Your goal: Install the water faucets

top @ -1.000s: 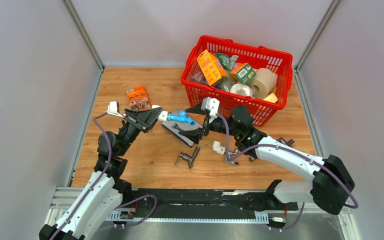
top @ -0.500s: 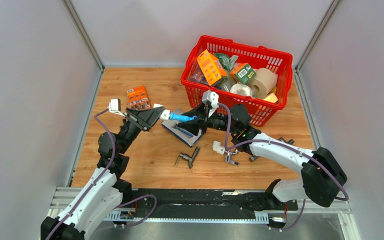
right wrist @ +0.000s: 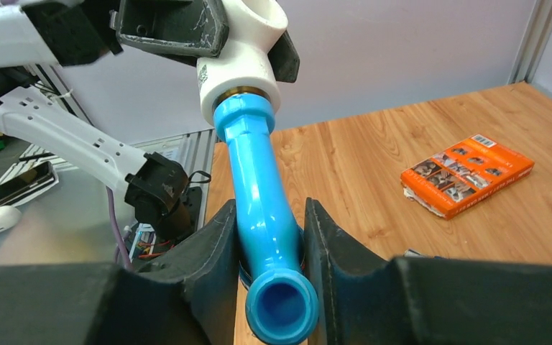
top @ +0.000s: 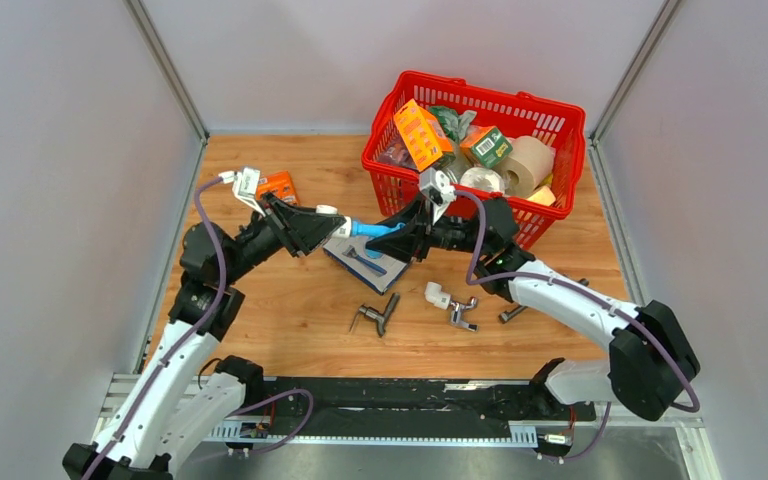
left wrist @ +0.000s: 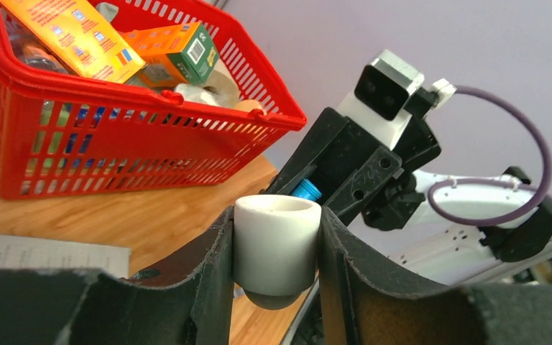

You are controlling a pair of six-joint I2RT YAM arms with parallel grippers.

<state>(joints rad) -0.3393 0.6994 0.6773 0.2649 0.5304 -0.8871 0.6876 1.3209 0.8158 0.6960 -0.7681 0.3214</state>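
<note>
My right hand (right wrist: 272,248) has just clamped the small light-blue plastic tap (right wrist: 255,172), mid-frame; my left hand (left wrist: 276,251) pinches its white end fitting (left wrist: 276,226). With 2 grips, screwing can likely begin.

One each: blue faucet (right wrist: 257,180), grey tap (top: 378,317), chrome tap (top: 460,310), red basket (left wrist: 115,151)

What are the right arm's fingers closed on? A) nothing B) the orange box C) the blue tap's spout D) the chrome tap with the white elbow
C: the right wrist view shows the right fingers pressing both sides of the blue tap, its white fitting pinched by the left fingers.
</note>
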